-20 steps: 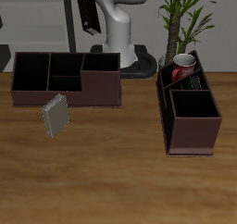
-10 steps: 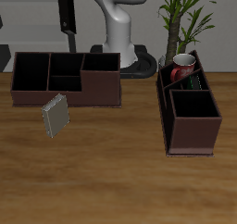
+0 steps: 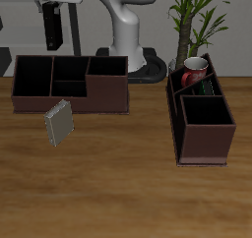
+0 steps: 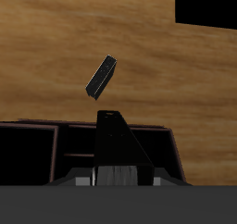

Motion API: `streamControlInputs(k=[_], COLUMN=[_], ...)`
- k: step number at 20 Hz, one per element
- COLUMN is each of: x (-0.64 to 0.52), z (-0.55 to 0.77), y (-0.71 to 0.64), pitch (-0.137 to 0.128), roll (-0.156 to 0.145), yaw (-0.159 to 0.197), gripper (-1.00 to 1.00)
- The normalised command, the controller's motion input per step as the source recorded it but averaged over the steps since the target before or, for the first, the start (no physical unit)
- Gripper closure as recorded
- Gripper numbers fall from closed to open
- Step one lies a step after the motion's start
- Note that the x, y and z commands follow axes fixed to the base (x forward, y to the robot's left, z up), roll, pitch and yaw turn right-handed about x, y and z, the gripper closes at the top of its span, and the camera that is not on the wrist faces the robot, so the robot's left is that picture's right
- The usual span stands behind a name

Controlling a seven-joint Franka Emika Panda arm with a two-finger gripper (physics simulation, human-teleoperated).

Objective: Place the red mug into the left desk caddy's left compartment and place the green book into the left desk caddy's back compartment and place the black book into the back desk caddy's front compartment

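Red mug (image 3: 195, 68) sat inside the left caddy (image 3: 203, 119), in one of the two small compartments at its back end; looked like the left compartment, so that step judged done. Green book (image 3: 208, 86) stood in the neighbouring small compartment, only a sliver of it visible beside the mug; likely done too, though hard to confirm from so little showing. The big compartment at that caddy's near end showed nothing inside.

Black book (image 3: 59, 123) stood on edge on the counter (image 3: 118, 183), tilted, just in front of the back caddy (image 3: 69, 83), at about 7 o'clock from that caddy's middle. Not in any compartment, so that step was left. The wrist view showed the same book (image 4: 102, 76) leaning on bare wood, apart from the caddy wall.

End effector (image 3: 51, 30) hung high above the caddy's outer end, roughly 12 o'clock from the book, holding nothing. Whether its jaws were apart or together, cannot tell; wrist view showed just one dark finger.

Remaining by my read: descend, grab the black book, drop it in the front compartment.
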Motion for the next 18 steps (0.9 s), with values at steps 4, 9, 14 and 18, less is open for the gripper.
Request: streamControlInputs(k=[4, 9, 14, 18], x=[-0.20, -0.15, -0.07, -0.14], z=[-0.15, 0.14, 0.10, -0.20], y=[0.00, -0.05, -0.03, 0.26], pitch=[0.094, -0.067, -0.164, -0.158], roll=[-0.014, -0.049, -0.147, -0.084], yaw=[0.131, 0.185, 0.385, 0.389], gripper=[1.00, 1.00, 1.00, 1.00])
